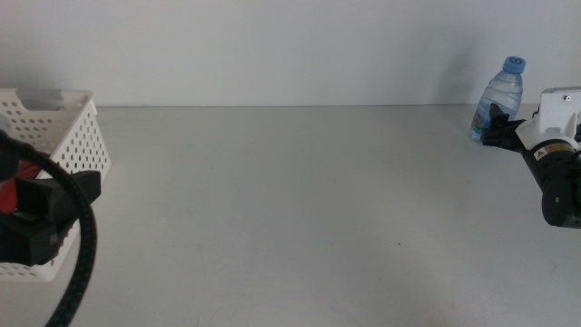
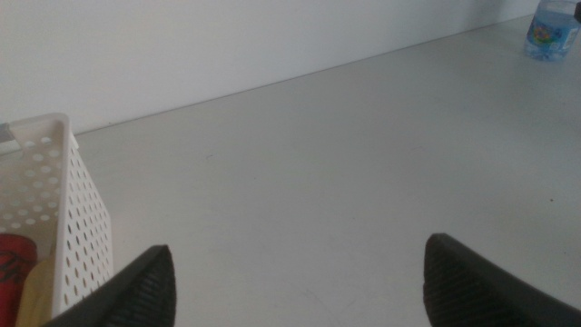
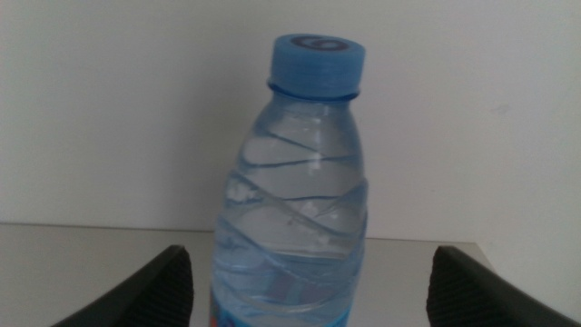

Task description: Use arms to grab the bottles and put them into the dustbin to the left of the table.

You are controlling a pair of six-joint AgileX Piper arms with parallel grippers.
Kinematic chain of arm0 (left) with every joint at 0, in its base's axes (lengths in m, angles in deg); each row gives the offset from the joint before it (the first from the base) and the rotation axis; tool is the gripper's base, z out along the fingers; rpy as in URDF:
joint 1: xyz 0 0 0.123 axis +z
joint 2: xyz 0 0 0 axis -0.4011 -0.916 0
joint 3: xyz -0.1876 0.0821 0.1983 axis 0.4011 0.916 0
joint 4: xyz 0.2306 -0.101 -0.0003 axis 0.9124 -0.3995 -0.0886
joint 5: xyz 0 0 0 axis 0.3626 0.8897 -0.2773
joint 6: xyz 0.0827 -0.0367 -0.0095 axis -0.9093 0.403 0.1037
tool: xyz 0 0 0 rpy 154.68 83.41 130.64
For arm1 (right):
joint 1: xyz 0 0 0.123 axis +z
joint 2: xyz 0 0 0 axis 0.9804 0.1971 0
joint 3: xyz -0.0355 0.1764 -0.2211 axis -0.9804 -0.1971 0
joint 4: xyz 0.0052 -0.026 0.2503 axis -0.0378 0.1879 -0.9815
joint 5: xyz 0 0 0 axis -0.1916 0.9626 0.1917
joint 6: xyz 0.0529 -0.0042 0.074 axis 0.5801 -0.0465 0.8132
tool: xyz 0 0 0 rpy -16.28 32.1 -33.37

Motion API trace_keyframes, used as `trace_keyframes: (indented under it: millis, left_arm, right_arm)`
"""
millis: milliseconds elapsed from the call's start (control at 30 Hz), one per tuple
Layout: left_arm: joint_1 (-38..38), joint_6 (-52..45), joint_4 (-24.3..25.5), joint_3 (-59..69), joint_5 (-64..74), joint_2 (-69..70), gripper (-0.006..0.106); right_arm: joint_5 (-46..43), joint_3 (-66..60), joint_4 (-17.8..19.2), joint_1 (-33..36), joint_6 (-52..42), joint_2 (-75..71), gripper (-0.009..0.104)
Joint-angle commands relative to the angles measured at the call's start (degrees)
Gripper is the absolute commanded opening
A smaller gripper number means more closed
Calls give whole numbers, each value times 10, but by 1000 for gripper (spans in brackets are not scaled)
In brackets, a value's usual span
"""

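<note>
A small clear blue water bottle [image 1: 501,96] with a blue cap stands upright at the far right of the table [image 1: 290,200]. My right gripper [image 1: 496,128] is at its lower body. In the right wrist view the bottle [image 3: 295,209] fills the space between the jaws, and the right gripper [image 3: 309,277] is open, a jaw on each side and not touching it. At the left, my left gripper [image 1: 77,195] is open and holds nothing, beside the white dustbin [image 1: 56,136]. The dustbin [image 2: 64,209] holds a red can [image 2: 15,261] and a pale-yellow bottle [image 2: 38,295].
A white wall runs behind the table's far edge. The left arm's thick black cable [image 1: 77,272] curves down at the bottom left. The water bottle [image 2: 551,27] also shows far off in the left wrist view.
</note>
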Motion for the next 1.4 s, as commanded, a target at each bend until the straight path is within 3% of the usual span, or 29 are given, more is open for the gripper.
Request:
trace_keyframes:
  millis: [0,900,1000,1067,1133,1367]
  left_arm:
    - [-4,8,-1,-14,-45,-1,94]
    - [-4,8,0,-14,-45,-1,94]
    - [-4,8,0,-14,-45,-1,94]
    - [-4,8,0,-14,-45,-1,94]
    - [-4,8,0,-14,-45,-1,94]
    - [-4,8,0,-14,-45,-1,94]
  right_arm:
    - [-48,35,-30,-3,-24,-18,66]
    - [-30,244,-9,-3,-16,131,64]
    - [-1,255,-9,-3,-18,136,48]
    - [11,255,-4,-2,-13,133,20]
    - [15,254,16,4,6,126,-1]
    - [13,256,190,48,190,72,-1]
